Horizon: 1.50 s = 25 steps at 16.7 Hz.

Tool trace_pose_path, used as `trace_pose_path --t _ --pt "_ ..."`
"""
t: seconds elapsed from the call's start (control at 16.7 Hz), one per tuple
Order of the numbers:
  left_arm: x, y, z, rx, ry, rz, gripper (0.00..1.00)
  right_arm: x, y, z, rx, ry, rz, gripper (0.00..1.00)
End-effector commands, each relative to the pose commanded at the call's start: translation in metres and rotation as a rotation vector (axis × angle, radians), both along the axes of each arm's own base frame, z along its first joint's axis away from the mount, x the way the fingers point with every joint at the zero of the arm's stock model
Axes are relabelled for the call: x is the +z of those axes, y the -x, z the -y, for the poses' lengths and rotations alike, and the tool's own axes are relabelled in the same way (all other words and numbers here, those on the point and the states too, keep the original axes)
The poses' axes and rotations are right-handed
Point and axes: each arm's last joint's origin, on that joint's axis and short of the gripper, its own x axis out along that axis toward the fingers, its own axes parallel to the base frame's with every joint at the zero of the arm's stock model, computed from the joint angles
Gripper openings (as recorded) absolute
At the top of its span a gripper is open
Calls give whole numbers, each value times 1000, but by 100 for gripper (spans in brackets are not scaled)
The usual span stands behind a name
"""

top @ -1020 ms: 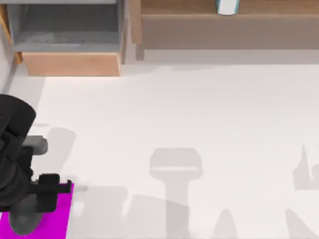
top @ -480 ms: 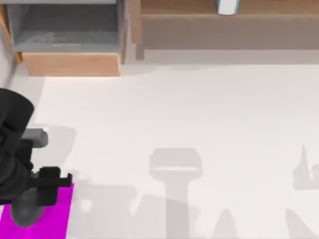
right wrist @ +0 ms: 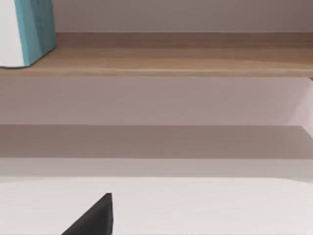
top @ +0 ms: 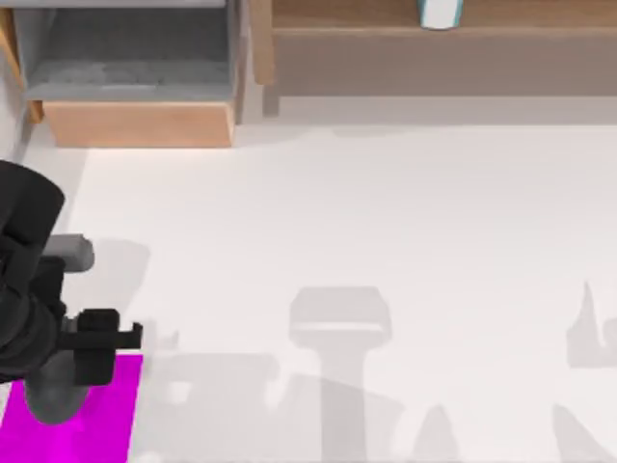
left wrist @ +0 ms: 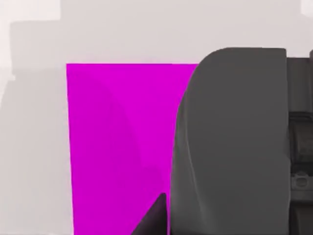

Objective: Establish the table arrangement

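Note:
The white table spreads across the top view. A magenta mat lies flat at its front left corner. My left gripper hangs over the mat's far edge, shut on a rounded grey object. In the left wrist view the grey object looms close above the mat, with one dark fingertip beside it. In the right wrist view a dark fingertip of my right gripper shows above the table, facing the shelf.
A light-wood drawer unit with a grey inside stands at the back left. A long wooden shelf runs along the back right, with a white and teal box on it. The box and the shelf also appear in the right wrist view.
My left gripper has moved a little toward the back of the table, carrying the grey object along over the mat. Nothing else has shifted.

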Motion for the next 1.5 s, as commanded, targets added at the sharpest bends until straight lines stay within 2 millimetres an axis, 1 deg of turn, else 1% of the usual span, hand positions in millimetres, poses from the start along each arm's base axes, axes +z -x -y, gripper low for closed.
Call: trace_pose_path --t 0.24,0.54,0.78,1.5 --pt "-6 0 -1 8 -6 -15 0 0 0 0 0 0 0 100" --pt "-26 7 -3 12 -28 -102 0 0 0 0 0 0 0 100" --pt "-26 7 -3 12 -28 -102 0 0 0 0 0 0 0 100" --pt "-26 7 -3 12 -28 -102 90 0 0 0 0 0 0 100"
